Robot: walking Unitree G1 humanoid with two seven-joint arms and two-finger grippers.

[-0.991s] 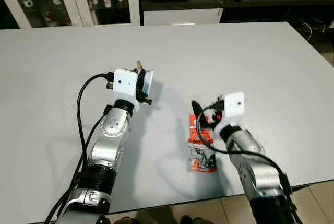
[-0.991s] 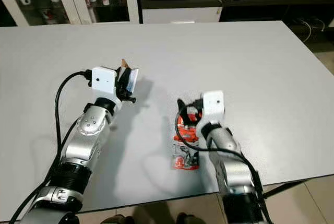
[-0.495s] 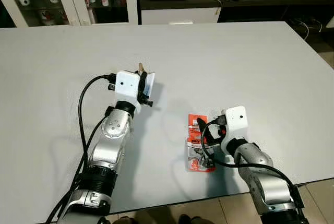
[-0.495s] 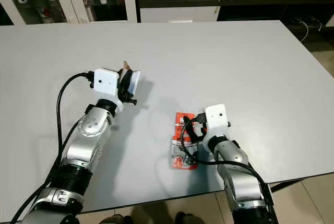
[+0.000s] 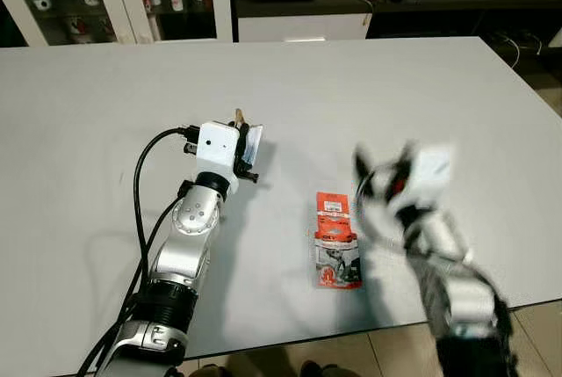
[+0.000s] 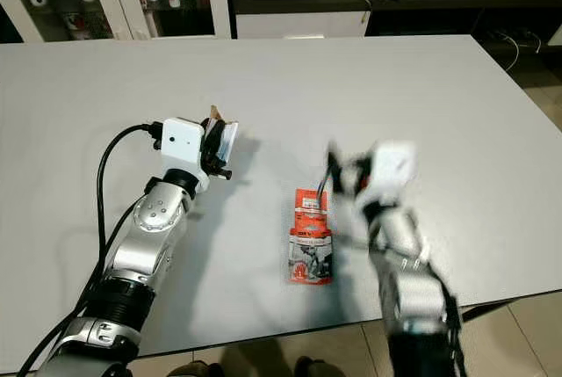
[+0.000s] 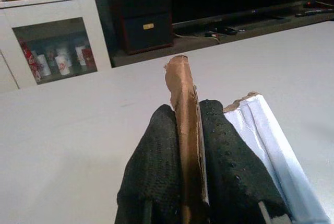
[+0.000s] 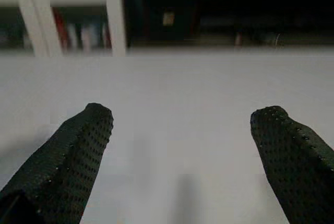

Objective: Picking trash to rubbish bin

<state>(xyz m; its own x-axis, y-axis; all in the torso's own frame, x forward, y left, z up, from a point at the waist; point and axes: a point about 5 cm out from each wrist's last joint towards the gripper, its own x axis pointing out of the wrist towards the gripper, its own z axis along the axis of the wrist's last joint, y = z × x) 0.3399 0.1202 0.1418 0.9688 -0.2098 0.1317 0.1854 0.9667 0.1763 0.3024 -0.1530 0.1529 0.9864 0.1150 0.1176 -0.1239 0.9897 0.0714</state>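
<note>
Bare grey table (image 5: 369, 96) all round the orange packet (image 5: 337, 238), blurred right gripper (image 5: 379, 179) just beside.

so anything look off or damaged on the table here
The scrap pinched in the left gripper is torn cardboard with a ragged edge. The orange packet lies flat on the table, untouched, beside the open right gripper.

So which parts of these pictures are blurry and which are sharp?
Both eye views: the right arm is smeared by motion blur, while the left gripper, packet and table stay sharp. Right wrist view: soft beyond the fairly sharp fingers. Left wrist view: the fingers and cardboard scrap are crisp.
</note>
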